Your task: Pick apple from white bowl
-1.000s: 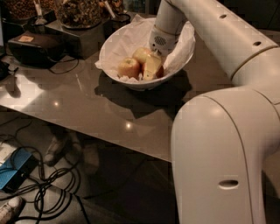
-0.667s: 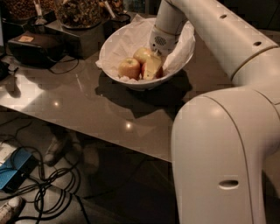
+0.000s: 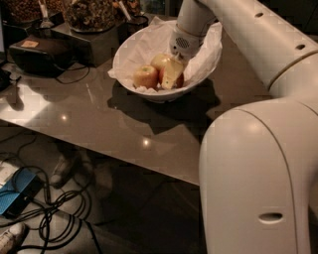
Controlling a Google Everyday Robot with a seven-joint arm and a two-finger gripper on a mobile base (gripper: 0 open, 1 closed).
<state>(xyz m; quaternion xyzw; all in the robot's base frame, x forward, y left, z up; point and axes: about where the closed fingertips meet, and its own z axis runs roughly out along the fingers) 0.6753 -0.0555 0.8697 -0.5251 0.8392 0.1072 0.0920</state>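
The white bowl [image 3: 149, 93], lined with crumpled white paper, stands on the grey table [image 3: 99, 124] at the upper middle. Three apples lie in it. A paler apple [image 3: 145, 77] is at the left and another [image 3: 160, 60] is behind it. The reddest apple [image 3: 179, 80] is at the right, mostly hidden behind my gripper. My gripper [image 3: 171, 74] reaches down into the bowl from above and sits right against the red apple's front.
A black device [image 3: 35, 52] with a cable lies at the table's left. Containers of snacks [image 3: 92, 12] stand behind the bowl. My white arm and body [image 3: 258, 178] fill the right side. Cables and a blue box [image 3: 15, 193] lie on the floor below the table's front edge.
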